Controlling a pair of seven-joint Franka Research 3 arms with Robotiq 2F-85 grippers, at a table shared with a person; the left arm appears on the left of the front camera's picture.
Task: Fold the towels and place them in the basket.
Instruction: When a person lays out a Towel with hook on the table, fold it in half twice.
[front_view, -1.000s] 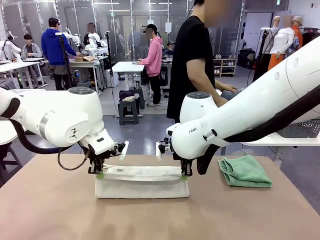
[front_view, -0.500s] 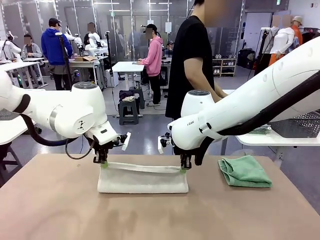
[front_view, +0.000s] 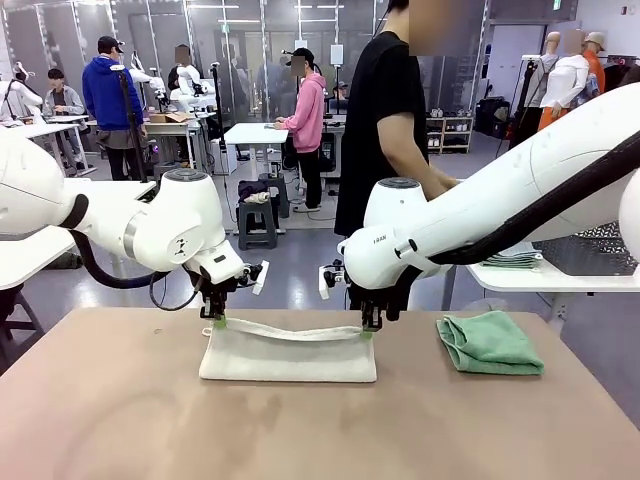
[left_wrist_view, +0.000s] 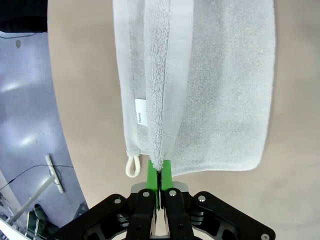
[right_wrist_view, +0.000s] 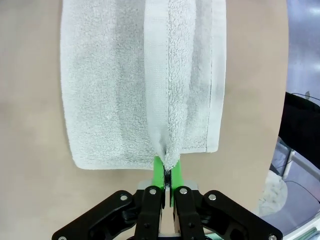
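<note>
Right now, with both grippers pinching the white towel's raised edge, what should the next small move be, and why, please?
Probably carry that edge a little farther toward the far side and lower it. The left gripper and right gripper are shut on corners of the cream-white towel, and the held edge sits short of the far hem with the loop, so the fold isn't closed.

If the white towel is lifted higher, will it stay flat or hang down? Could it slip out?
Probably floppy: the cream-white towel sags between the left gripper and the right gripper. It seems light, as two corner pinches carry its edge. Slipping looks unlikely: rough terry sits squeezed between the green pads.
</note>
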